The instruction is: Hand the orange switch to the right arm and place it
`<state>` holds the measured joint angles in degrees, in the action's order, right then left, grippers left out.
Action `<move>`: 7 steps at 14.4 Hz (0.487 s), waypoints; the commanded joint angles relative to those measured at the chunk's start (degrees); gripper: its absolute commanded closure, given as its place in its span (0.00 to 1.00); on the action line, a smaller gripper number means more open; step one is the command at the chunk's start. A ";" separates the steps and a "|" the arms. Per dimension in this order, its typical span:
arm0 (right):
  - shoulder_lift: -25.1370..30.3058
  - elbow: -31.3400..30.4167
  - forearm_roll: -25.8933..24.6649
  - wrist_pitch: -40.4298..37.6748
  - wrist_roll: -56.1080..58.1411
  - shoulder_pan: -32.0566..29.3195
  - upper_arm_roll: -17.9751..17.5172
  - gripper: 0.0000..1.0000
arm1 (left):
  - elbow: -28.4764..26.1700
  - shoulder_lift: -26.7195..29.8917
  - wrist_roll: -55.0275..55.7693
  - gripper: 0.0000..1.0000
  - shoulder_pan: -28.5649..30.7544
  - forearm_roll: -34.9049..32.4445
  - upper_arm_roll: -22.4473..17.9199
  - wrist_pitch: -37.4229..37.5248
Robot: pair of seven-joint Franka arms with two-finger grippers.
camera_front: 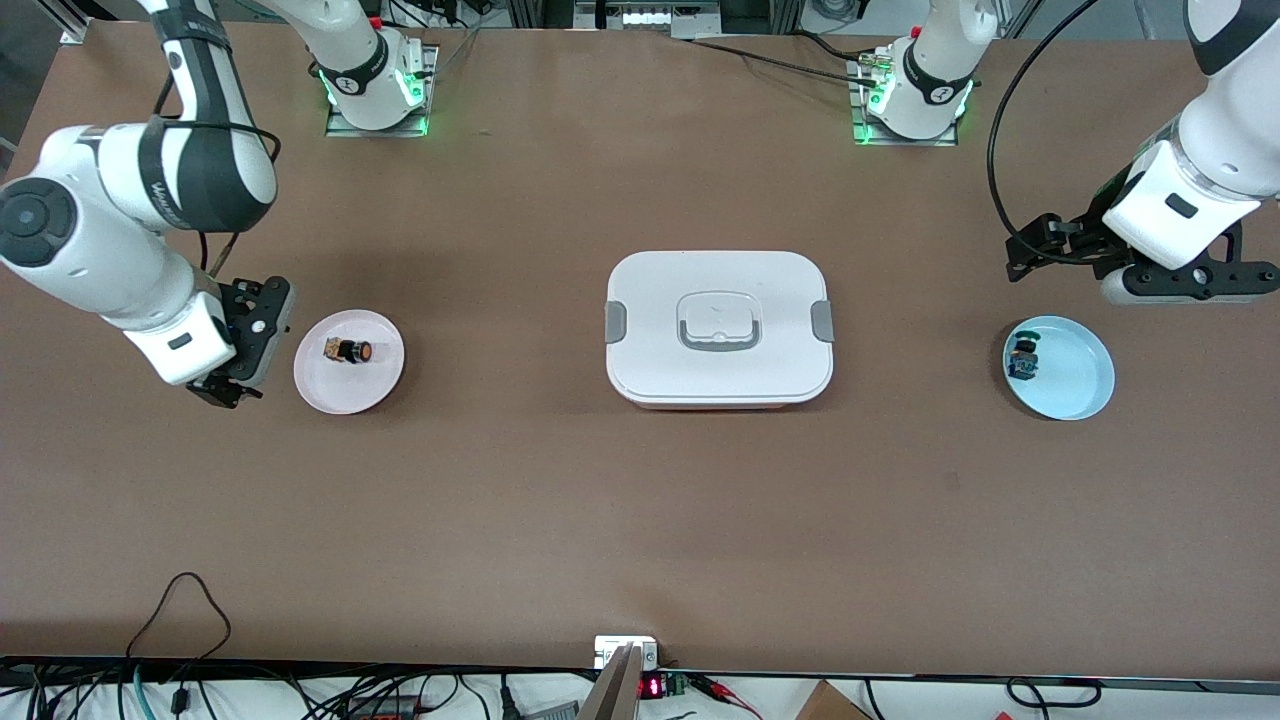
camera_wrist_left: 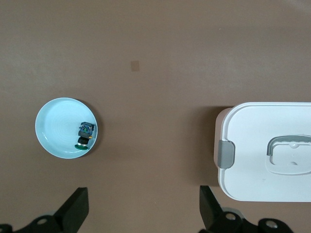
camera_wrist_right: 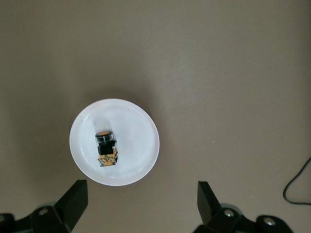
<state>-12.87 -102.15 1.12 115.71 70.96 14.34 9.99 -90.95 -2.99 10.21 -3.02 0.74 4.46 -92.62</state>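
Note:
The orange switch (camera_front: 350,351) lies on its side on a pale pink plate (camera_front: 330,395) toward the right arm's end of the table. In the right wrist view the switch (camera_wrist_right: 106,146) sits on that plate (camera_wrist_right: 138,141), with its black body and orange cap and block showing. My right gripper (camera_front: 245,345) hovers over the bare table beside this plate; it is open and empty (camera_wrist_right: 141,206). My left gripper (camera_front: 1185,282) hovers over the table by the light blue plate; it is open and empty (camera_wrist_left: 143,208).
A light blue plate (camera_front: 1075,375) toward the left arm's end holds a blue-and-green small switch (camera_front: 1022,360); both also show in the left wrist view, the plate (camera_wrist_left: 56,126) and the switch (camera_wrist_left: 84,134). A white lidded box (camera_front: 650,300) with grey latches stands mid-table and also shows in the left wrist view (camera_wrist_left: 262,145).

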 commanded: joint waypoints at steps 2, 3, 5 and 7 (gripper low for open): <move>-0.66 5.37 1.78 -5.67 -15.54 -0.36 0.47 0.00 | 1.56 -0.61 0.16 0.00 -0.06 -0.30 -0.06 0.69; -0.66 5.55 1.78 -6.37 -20.20 -0.45 0.65 0.00 | 1.56 -0.61 0.16 0.00 -0.06 -0.30 -0.06 0.69; -0.57 5.64 1.95 -7.78 -29.87 -0.45 1.35 0.00 | 1.56 -0.61 0.16 0.00 -0.06 -0.30 -0.06 0.77; -0.66 5.55 1.87 -9.62 -38.48 -0.54 1.35 0.00 | 1.56 -0.61 0.16 0.00 -0.06 -0.30 -0.06 0.86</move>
<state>-12.93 -97.79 2.14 108.74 40.44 14.17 11.21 -90.94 -2.99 10.21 -3.01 0.74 4.45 -92.62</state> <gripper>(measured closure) 0.000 0.000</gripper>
